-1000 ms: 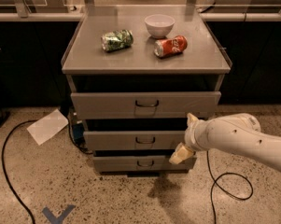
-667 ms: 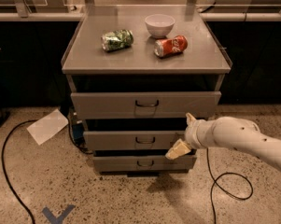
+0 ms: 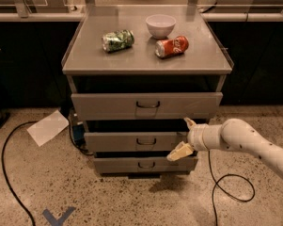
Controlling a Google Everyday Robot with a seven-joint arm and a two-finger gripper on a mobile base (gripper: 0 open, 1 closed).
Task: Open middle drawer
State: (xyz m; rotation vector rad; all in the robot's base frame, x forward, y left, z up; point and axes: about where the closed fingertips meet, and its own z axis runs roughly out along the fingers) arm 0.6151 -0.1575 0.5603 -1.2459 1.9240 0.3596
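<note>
The middle drawer [image 3: 131, 141] is the mid-sized grey front of the cart, with a small dark wire handle [image 3: 145, 141] at its centre. It sits between the wider, taller top drawer [image 3: 108, 106] and the smallest bottom drawer [image 3: 117, 165]. My gripper [image 3: 183, 137] is at the right end of the middle drawer's front, well to the right of the handle. It is open, with one fingertip [image 3: 188, 122] above the drawer's top edge and the other [image 3: 177, 153] just below its lower edge. The white arm [image 3: 244, 140] comes in from the right.
On the cart top [image 3: 141, 62] lie a crushed green can [image 3: 117, 40], a white bowl [image 3: 160, 25] and a red cola can [image 3: 172, 46]. On the floor are a sheet of paper [image 3: 48, 127], black cables [image 3: 11, 173] [image 3: 228, 182] and a blue tape mark [image 3: 58, 216]. Dark cabinets stand behind.
The gripper has edged slightly left, closer to the right end of the middle drawer. The drawers have not moved.
</note>
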